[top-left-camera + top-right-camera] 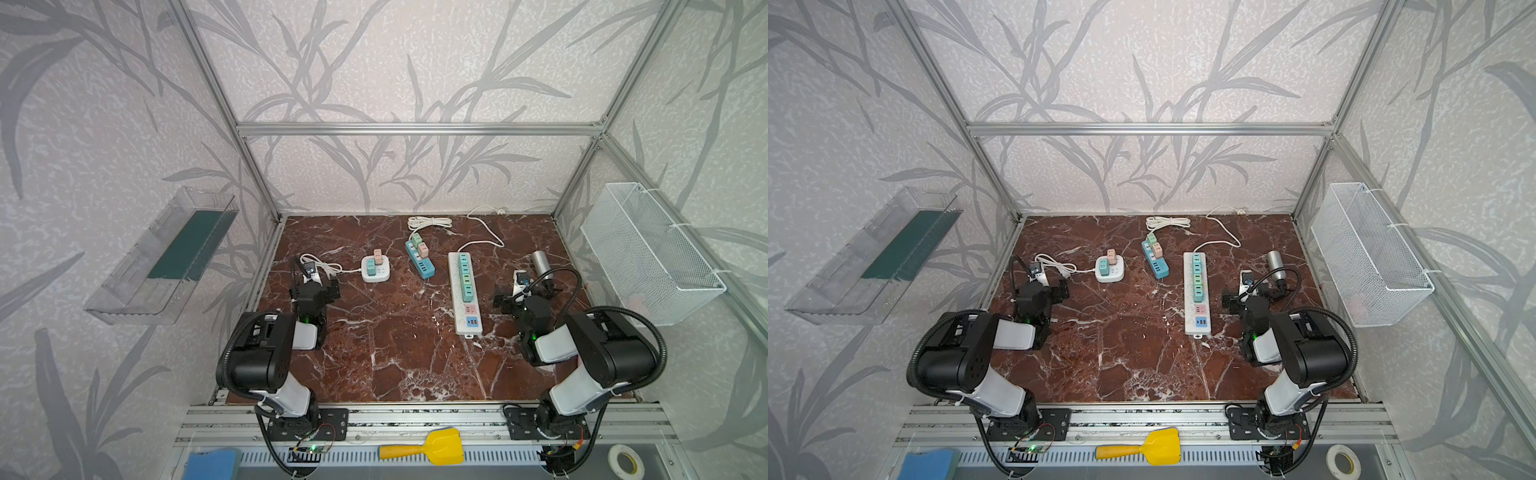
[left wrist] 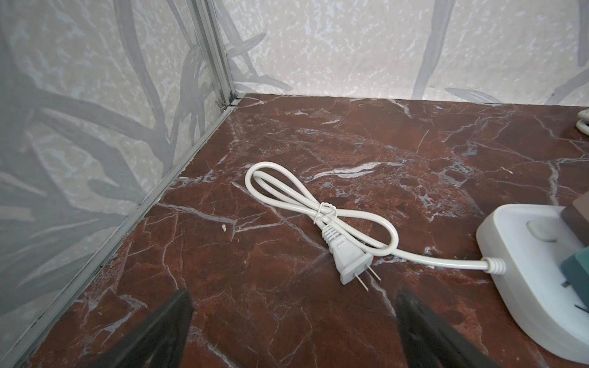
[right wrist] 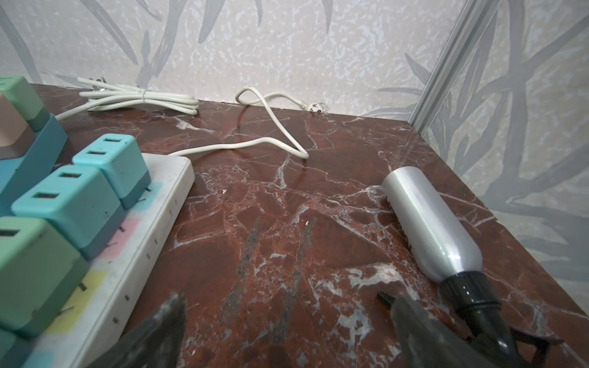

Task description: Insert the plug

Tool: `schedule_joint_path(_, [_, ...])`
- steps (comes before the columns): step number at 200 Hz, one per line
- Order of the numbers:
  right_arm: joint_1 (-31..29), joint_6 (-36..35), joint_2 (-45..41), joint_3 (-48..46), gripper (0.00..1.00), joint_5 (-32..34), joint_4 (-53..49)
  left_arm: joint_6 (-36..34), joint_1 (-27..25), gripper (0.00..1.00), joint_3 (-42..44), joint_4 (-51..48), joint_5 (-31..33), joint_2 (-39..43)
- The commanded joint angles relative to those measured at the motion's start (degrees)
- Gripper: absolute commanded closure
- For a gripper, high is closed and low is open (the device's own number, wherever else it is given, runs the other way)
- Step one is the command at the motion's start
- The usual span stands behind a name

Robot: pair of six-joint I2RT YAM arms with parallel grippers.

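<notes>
A white two-prong plug (image 2: 352, 259) lies flat on the marble table (image 1: 395, 353) on its tied, looped cord (image 1: 322, 264), which runs to a white square socket cube (image 1: 375, 269) holding teal and pink adapters. My left gripper (image 2: 294, 299) is open just short of the plug's prongs, with nothing between the fingers (image 2: 172, 321). My right gripper (image 3: 287, 306) is open over bare table between the long white power strip (image 1: 464, 291) and a silver spray bottle (image 3: 433, 223). In both top views the grippers (image 1: 318, 291) (image 1: 524, 291) sit low at the table's sides.
A blue power strip (image 1: 419, 259) with adapters lies mid-table, its bundled cord (image 3: 143, 98) by the back wall. A wire basket (image 1: 648, 253) hangs on the right wall and a clear tray (image 1: 162, 257) on the left. A yellow scoop (image 1: 428, 446) lies in front of the rail.
</notes>
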State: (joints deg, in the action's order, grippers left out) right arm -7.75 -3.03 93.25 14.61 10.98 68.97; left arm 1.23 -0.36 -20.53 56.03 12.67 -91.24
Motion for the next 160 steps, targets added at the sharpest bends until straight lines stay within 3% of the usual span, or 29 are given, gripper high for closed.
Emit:
schedule_joint_path(1, [0.28, 0.43, -2.10, 5.78, 0.01, 0.94, -10.19, 0.70, 0.36, 0.01, -0.83, -1.19, -0.82, 1.24])
schedule_joint_path(160, [0.28, 0.28, -2.04, 5.69, 0.01, 1.06, -10.08, 0.70, 0.36, 0.01, -0.88, -1.19, -0.84, 1.24])
